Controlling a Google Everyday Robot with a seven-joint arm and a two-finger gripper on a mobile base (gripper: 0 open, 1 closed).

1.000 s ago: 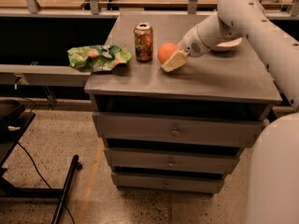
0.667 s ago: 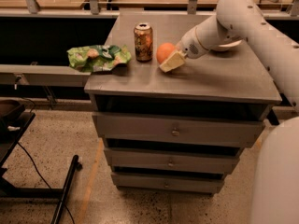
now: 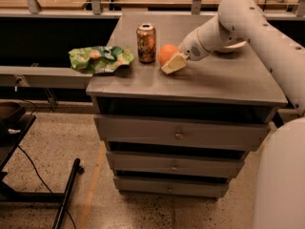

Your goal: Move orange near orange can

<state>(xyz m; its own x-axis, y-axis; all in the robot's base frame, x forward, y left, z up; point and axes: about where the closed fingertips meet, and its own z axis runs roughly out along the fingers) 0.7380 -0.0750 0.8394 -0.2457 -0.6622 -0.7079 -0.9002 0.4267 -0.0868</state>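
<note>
The orange (image 3: 166, 53) is a round orange fruit on the grey cabinet top (image 3: 219, 82), just right of the orange can (image 3: 146, 43), with a small gap between them. The can stands upright, brownish-orange with a silver rim. My gripper (image 3: 172, 61) comes in from the right on the white arm and is around the orange, its cream-coloured finger (image 3: 173, 64) in front of the fruit's right side. The fruit rests low on the top.
A green snack bag (image 3: 97, 58) lies at the left edge of the top. A white shallow bowl (image 3: 234, 45) sits behind my arm at the back right. Below are several drawers (image 3: 178, 135). A black stand (image 3: 64, 194) is on the floor left.
My gripper has nudged the orange a little to the left, closer to the can. The can and the bag have not moved.
</note>
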